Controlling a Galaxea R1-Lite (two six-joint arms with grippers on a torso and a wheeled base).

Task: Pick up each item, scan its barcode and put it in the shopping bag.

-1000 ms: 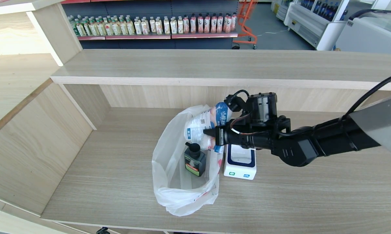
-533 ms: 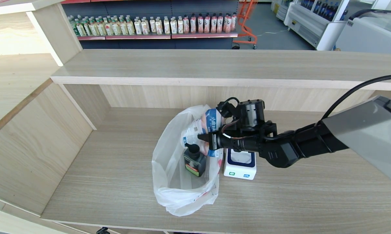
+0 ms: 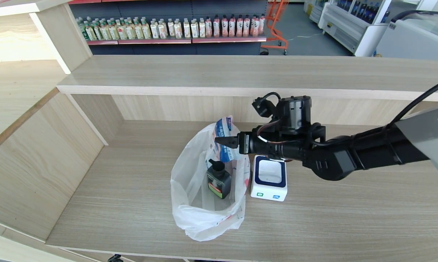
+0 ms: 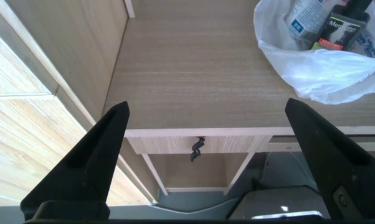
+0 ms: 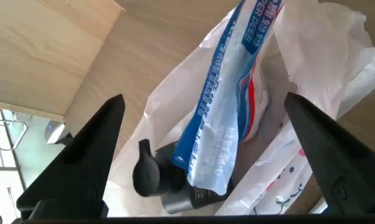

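A white plastic shopping bag (image 3: 204, 203) stands open on the wooden counter (image 3: 131, 189). Inside it are a dark pump bottle (image 3: 218, 181) and a blue-and-white packet (image 3: 222, 140) standing on edge against the bag's far side. My right gripper (image 3: 224, 141) hovers open just above the bag's rim, beside the packet's top. Seen from the right wrist, the packet (image 5: 237, 112) hangs between the spread fingers (image 5: 81, 168) without touching them, above the bottle (image 5: 156, 174). My left gripper (image 4: 207, 104) is open and holds nothing, low by the counter's front edge, with the bag (image 4: 324, 62) farther off.
A white-and-blue barcode scanner box (image 3: 269, 178) sits right beside the bag, under my right arm. Wooden walls close in the counter at the back (image 3: 204, 107) and left (image 3: 33, 160). A higher shelf top (image 3: 241, 72) runs behind.
My right gripper carried the packet left and down into the bag, let go of it, then drew back up and to the right. The packet now stands in the bag.
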